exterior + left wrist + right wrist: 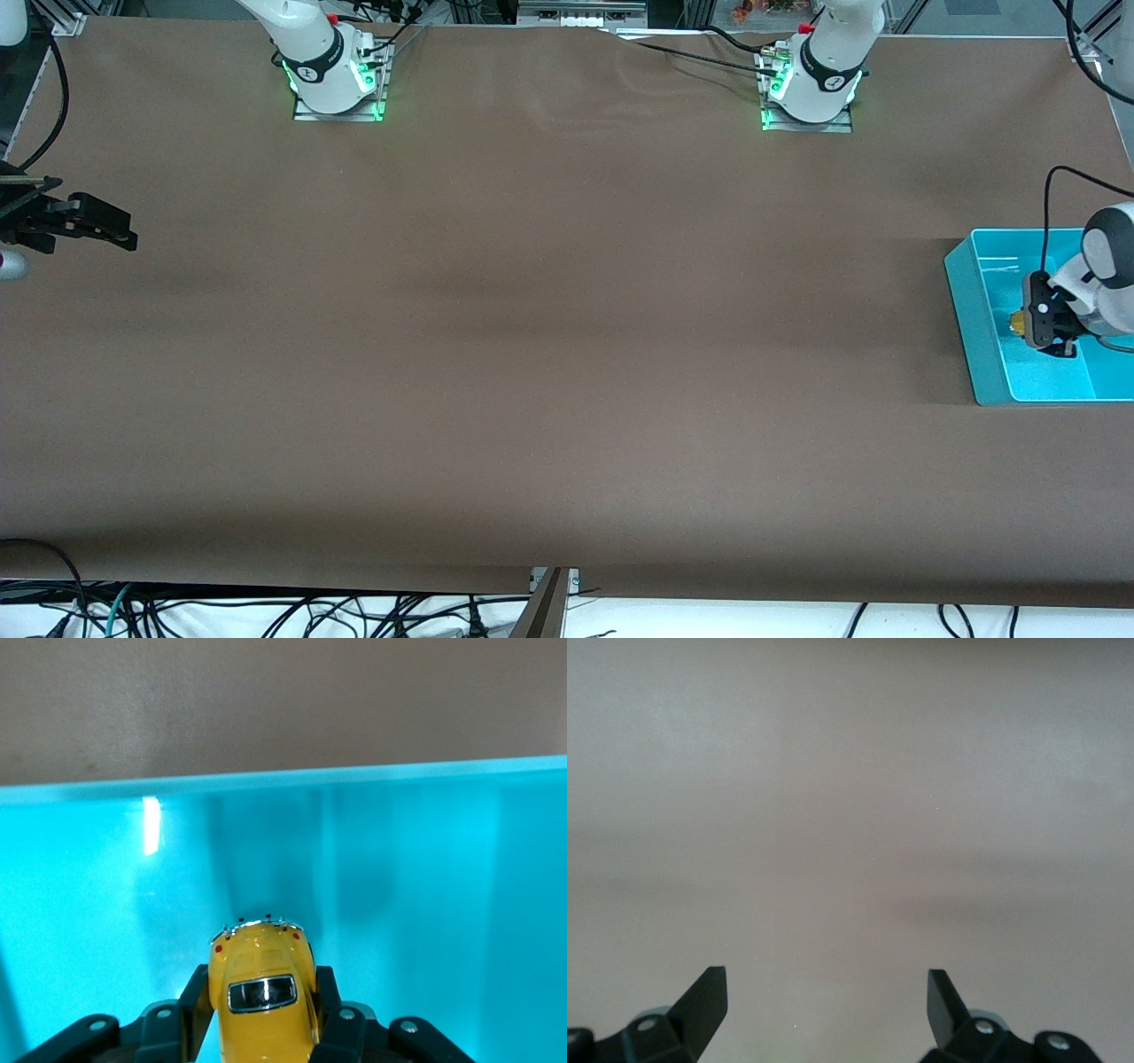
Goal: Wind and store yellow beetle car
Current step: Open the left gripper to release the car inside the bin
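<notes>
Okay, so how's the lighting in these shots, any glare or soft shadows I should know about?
Front view: even light, with broad soft shadow bands across the brown table and green glow at both arm bases. Left wrist view: a bright glare streak on the teal bin wall, and faint shadows on it above the yellow beetle car. Right wrist view: flat, washed-out tabletop with dim shadow bands.

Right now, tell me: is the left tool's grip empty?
No: the left tool is shut on the small yellow beetle-shaped toy car over the turquoise plastic bin.
</notes>
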### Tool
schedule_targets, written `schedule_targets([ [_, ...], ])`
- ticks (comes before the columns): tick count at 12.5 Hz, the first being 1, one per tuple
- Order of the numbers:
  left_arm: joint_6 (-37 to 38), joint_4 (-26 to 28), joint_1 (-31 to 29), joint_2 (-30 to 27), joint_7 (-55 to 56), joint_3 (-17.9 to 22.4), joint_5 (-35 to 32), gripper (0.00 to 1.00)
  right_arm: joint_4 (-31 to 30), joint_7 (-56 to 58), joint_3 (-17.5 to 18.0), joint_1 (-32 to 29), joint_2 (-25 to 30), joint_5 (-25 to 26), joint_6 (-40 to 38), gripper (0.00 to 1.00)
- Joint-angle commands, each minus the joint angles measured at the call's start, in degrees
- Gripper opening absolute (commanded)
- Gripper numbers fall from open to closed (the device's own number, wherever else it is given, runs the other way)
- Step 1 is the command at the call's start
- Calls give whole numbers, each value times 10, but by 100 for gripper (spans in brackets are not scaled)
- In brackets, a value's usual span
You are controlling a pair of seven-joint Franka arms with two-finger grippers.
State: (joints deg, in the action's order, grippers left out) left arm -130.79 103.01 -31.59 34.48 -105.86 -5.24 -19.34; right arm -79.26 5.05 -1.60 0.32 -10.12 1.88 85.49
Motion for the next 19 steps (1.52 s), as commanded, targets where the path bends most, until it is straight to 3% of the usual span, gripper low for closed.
schedule_targets([
  [1,-34,23,-7,1,-8,-6,-11,37,-5,-5,4,-5,11,-9,-4,100],
  [2,-33,21,-6,-3,-9,-7,-11,99,-5,-5,4,-5,11,-9,-4,100],
  [4,-21,17,-4,-25,-4,-10,-10,100,-5,-5,4,-5,11,-9,-4,100],
  [6,46,3,-1,-57,0,-13,-2,100,-5,-5,4,-5,11,-9,-4,100],
  [9,169,-42,0,-97,72,-74,9,100,-5,-5,4,-5,11,-9,-4,100],
  [14,313,-143,22,-96,289,-169,39,100,-5,-5,4,-6,11,-9,-4,100],
  [16,335,-158,33,-96,412,-181,101,100,-5,-5,3,-6,11,-9,-4,100],
  [19,419,-217,87,-96,582,-186,114,100,-5,-5,3,-6,11,-9,-4,100],
])
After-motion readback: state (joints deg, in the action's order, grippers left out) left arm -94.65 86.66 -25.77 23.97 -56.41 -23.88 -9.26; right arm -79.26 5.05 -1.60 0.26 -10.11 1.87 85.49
